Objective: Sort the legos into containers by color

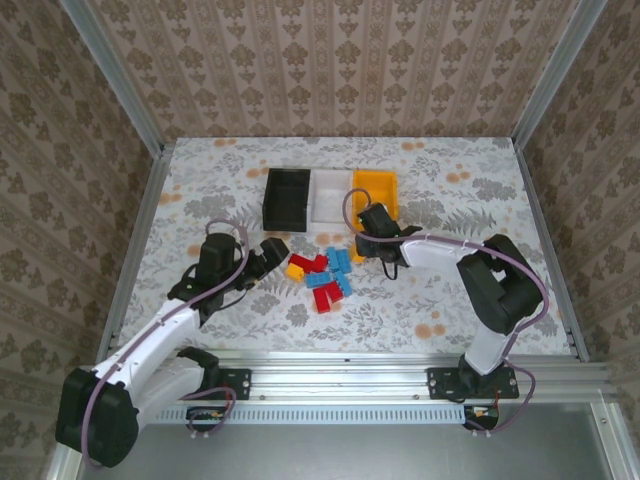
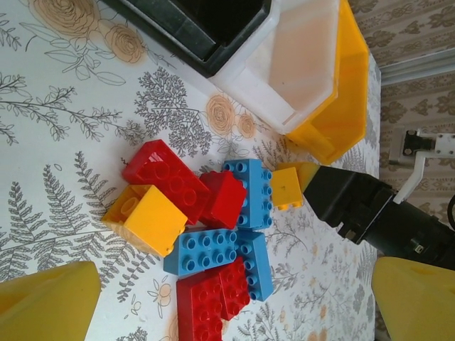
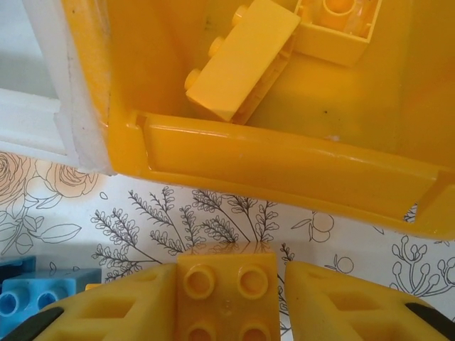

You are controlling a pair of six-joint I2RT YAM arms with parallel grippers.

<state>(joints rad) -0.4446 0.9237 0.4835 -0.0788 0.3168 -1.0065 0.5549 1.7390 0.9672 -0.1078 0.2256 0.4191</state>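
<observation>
The right gripper (image 3: pixel 227 307) has its jaws part open around a yellow brick (image 3: pixel 226 283), studs facing the wrist camera, standing on the tabletop at 6 o'clock of the yellow bin (image 3: pixel 284 165), just outside its near wall; two more yellow bricks (image 3: pixel 242 60) lie inside that bin. The left gripper (image 1: pixel 272 249) sits at 9 o'clock of the pile (image 1: pixel 322 276) of red, blue and yellow bricks on the tabletop (image 1: pixel 450 295), its jaws released and wide apart. The black bin (image 1: pixel 287 197), white bin (image 1: pixel 330 195) and yellow bin stand side by side in a touching row at 12 o'clock of the pile.
</observation>
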